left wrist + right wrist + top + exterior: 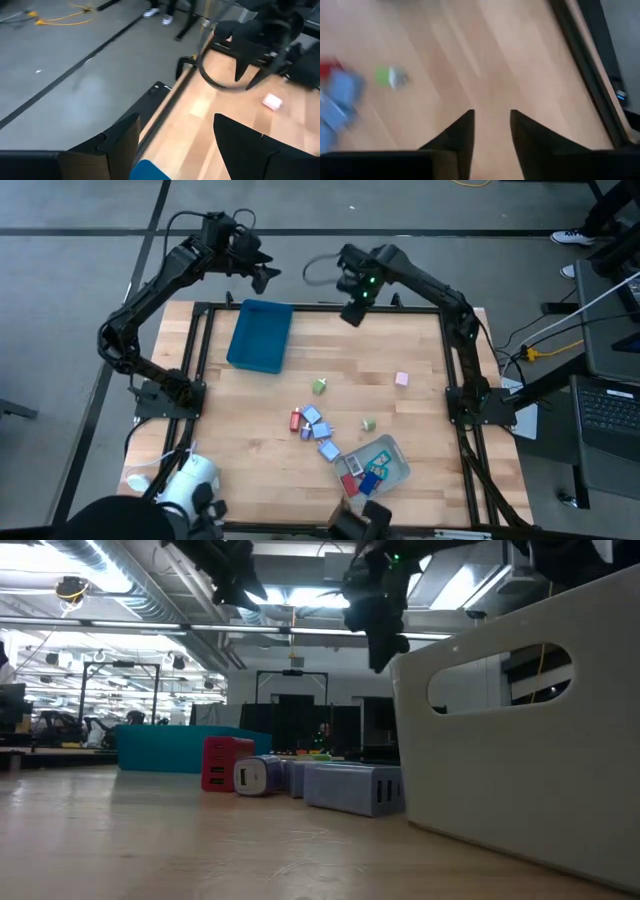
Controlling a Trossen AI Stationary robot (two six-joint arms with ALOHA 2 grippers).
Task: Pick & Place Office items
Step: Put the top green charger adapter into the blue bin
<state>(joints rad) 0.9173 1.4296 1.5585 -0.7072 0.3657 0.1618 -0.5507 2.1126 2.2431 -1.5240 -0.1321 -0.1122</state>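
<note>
Pale grey tray nearest camera in low view, at tabletop's near edge toward right corner, several items already inside: likely drop bin.

Left gripper raised beyond far edge beside teal tray, jaws spread, empty, on the move.

Office items, tiny red, blue, light blue blocks, clustered mid-table near grey tray; green ones and pink one scattered apart.

Right gripper high over far edge, jaws slightly parted, holding nothing, probably drawing back toward right side.

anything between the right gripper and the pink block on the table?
Nothing visible. The right gripper hangs over the table's far edge; only bare wood lies between it and the pink block. The teal tray sits off to the side.
</note>
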